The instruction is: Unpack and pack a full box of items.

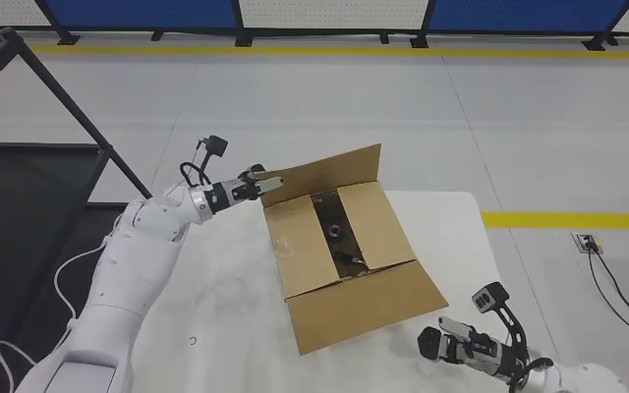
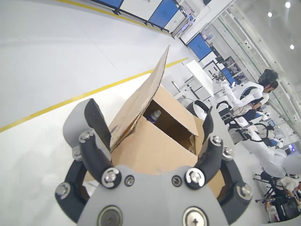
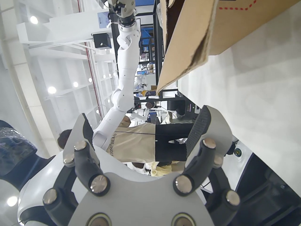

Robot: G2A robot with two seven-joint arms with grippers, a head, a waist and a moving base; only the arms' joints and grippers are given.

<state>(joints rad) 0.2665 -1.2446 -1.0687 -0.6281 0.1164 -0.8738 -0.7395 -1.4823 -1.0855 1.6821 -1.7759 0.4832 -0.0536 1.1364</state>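
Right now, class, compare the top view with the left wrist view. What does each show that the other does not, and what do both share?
The top view adds the right end effector, open, to the right of the box's near flap, which is folded out. The left wrist view adds the close detail: the raised flap's edge lies beside one pad of the open fingers, and other robots stand in the room behind. Both share the box, its raised flap and the left end effector at that flap.

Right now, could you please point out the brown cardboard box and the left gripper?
brown cardboard box (image 1: 362,306): top view, on its near folded-out flap.
left gripper (image 2: 151,110): left wrist view, midway between its fingertips.
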